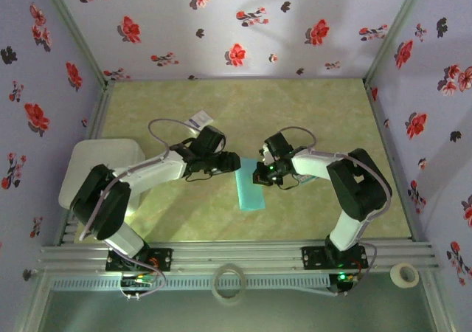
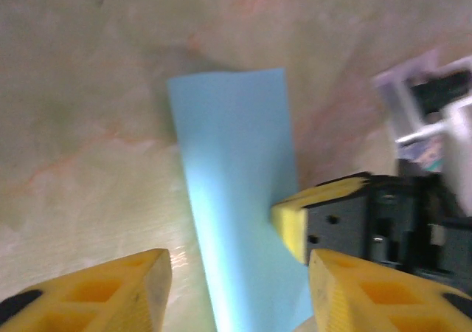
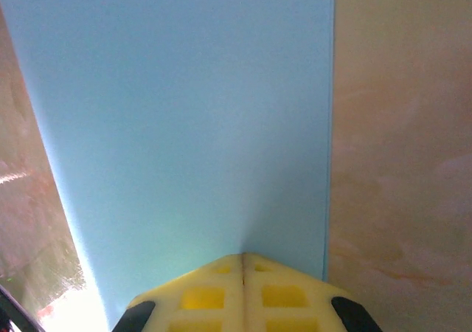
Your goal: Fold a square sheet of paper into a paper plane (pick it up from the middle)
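Observation:
The square sheet of paper (image 1: 249, 192) is teal and lies folded into a long narrow strip on the table between the two arms. In the left wrist view the paper (image 2: 236, 199) runs lengthwise under my left gripper (image 2: 237, 288). Its yellow fingers (image 2: 147, 280) stand apart on either side of the strip, with nothing gripped. My right gripper (image 3: 243, 257) is shut, and its joined tips rest on the flat paper (image 3: 184, 111) near one long edge. From above, the left gripper (image 1: 234, 162) is at the strip's far left corner and the right gripper (image 1: 259, 175) at its right edge.
A small printed card (image 1: 200, 118) lies behind the left arm. A white board (image 1: 103, 166) sits at the table's left edge. Two tape rolls (image 1: 229, 282) (image 1: 403, 274) lie on the front rail. Floral walls enclose three sides.

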